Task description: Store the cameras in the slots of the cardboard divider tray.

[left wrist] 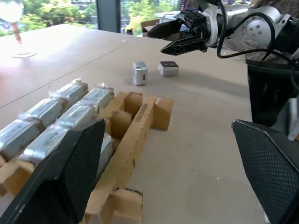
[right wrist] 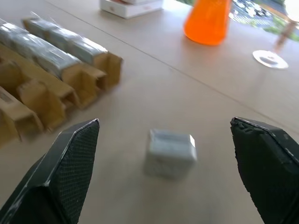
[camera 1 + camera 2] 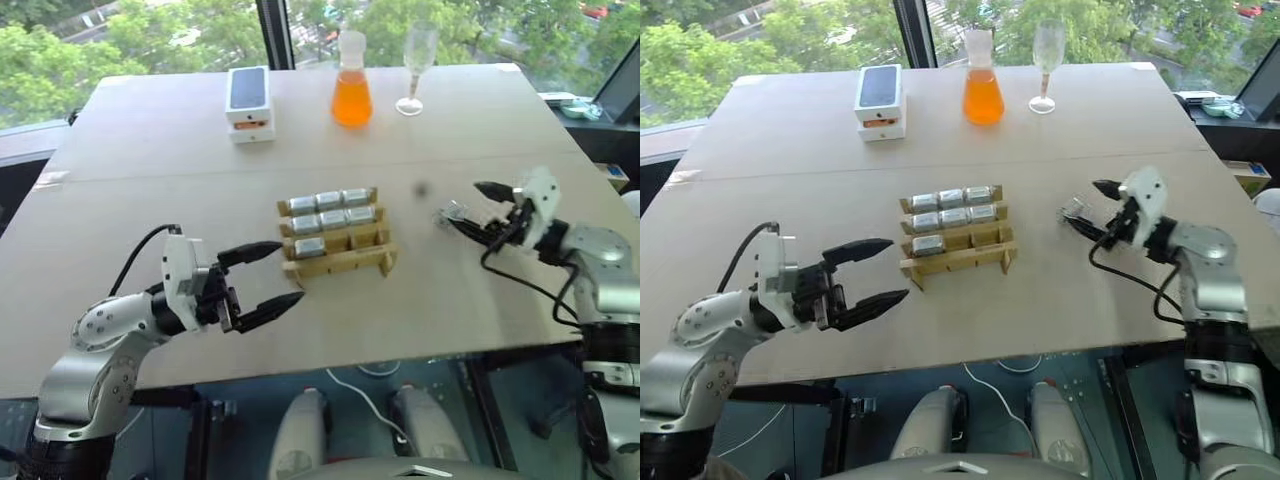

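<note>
The cardboard divider tray (image 3: 335, 237) sits near the middle of the surface (image 3: 150, 190), stepped, with three rows of three slots. The back row holds three silver cameras (image 3: 328, 200) side by side, the middle row holds three more, and the front row holds one at its left end; the two slots beside that one are bare cardboard.

My left end effector (image 3: 262, 282) hovers just left of the tray's front corner, pointing toward it, its two black fingers spread wide with nothing between them.

My right end effector (image 3: 478, 208) is to the right of the tray, well apart from it, angled inward. Its fingers are also spread wide and hold nothing. Just in front of its fingertips, two loose cameras rest on the surface: a silver camera (image 1: 139, 73) standing on its side and, right beside it, a whitish camera with a black face (image 1: 168, 68) turned upward. In the right wrist view the silver block (image 2: 169, 152) lies between my spread fingers, but they do not touch it.

At the far edge of the surface stand a white phone box (image 3: 248, 102), an orange flask (image 3: 351, 82) and a wine glass (image 3: 414, 62).
</note>
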### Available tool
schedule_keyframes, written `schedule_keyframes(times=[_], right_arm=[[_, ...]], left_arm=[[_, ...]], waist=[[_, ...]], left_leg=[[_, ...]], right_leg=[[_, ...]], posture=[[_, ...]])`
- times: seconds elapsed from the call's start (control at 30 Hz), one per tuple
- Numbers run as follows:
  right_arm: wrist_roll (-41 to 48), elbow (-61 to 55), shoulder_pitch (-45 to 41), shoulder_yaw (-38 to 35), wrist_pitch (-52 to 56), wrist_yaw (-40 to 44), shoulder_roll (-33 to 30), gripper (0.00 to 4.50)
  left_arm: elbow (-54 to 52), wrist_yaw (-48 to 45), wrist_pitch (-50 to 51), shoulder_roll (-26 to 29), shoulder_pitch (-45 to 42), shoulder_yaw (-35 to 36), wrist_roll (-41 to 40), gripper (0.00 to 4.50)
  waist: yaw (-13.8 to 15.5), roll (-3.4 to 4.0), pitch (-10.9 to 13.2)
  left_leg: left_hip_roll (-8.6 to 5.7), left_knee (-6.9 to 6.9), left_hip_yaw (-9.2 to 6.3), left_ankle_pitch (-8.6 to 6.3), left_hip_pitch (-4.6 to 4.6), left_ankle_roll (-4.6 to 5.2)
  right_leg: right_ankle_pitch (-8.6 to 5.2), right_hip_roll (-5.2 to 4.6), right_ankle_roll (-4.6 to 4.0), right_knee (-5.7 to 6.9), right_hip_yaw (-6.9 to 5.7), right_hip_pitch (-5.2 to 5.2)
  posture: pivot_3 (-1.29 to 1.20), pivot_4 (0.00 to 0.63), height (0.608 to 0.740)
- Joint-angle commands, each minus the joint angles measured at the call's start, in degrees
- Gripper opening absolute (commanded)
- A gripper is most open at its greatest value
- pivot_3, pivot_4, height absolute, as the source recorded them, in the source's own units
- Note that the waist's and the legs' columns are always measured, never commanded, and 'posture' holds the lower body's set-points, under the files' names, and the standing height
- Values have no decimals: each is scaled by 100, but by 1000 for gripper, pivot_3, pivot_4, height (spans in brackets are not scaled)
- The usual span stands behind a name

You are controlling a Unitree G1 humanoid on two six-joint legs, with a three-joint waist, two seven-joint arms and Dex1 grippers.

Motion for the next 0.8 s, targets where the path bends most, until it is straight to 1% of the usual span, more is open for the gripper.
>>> schedule_keyframes(times=[0.03, 0.17, 0.4, 0.57, 0.73, 0.77, 0.8], right_arm=[[-65, 703, -304, -92, -267, -6, -448, 4459], [-222, 1755, -608, 210, -578, 304, -673, 4459], [-407, 3349, -1224, 429, -1012, 277, -595, 4459], [-400, 3822, -1334, 454, -1101, 382, -588, 4459], [-353, 3773, -1080, 431, -1277, 470, -606, 4459], [-330, 3745, -1047, 393, -1371, 439, -592, 3951], [-315, 3723, -1032, 371, -1458, 413, -585, 3682]], left_arm=[[74, -256, 29, 108, -382, -231, 44, 4500], [86, -315, 107, 107, -596, -323, 32, 4500], [29, -164, 123, 82, -459, -189, 123, 4500], [-126, -66, 140, 95, -219, -77, 118, 4500], [-122, 13, 123, 65, -136, -37, 113, 4500], [-99, 7, 114, 67, -135, -48, 124, 4500], [-76, 3, 119, 70, -147, -59, 126, 4500]], waist=[[-11, 0, 0], [-2, -1, 0], [12, 0, 0], [22, -1, 1], [20, -1, 0], [22, -1, 0], [21, -1, 0]], left_leg=[[1, 2, 4, 0, 3, 0], [0, 6, 3, 1, 2, 2], [0, -1, -2, 0, -6, 2], [-2, -1, -3, 0, -7, 2], [-3, 1, -4, 0, -5, 2], [-2, 1, -5, 0, -4, 2], [-2, 1, -7, 0, -1, 2]], right_leg=[[2, 1, 3, -1, 5, 1], [3, 2, 4, -2, 5, 2], [2, 4, 3, -8, 5, 0], [2, 0, 3, -11, 4, 2], [3, 1, 4, -8, 4, 3], [3, 1, 4, -8, 3, 5], [3, 1, 3, -8, 1, 9]], posture=[[0, 150, 740], [0, 150, 740], [0, 150, 740], [0, 150, 740], [0, 150, 740], [0, 150, 740], [0, 150, 740]])
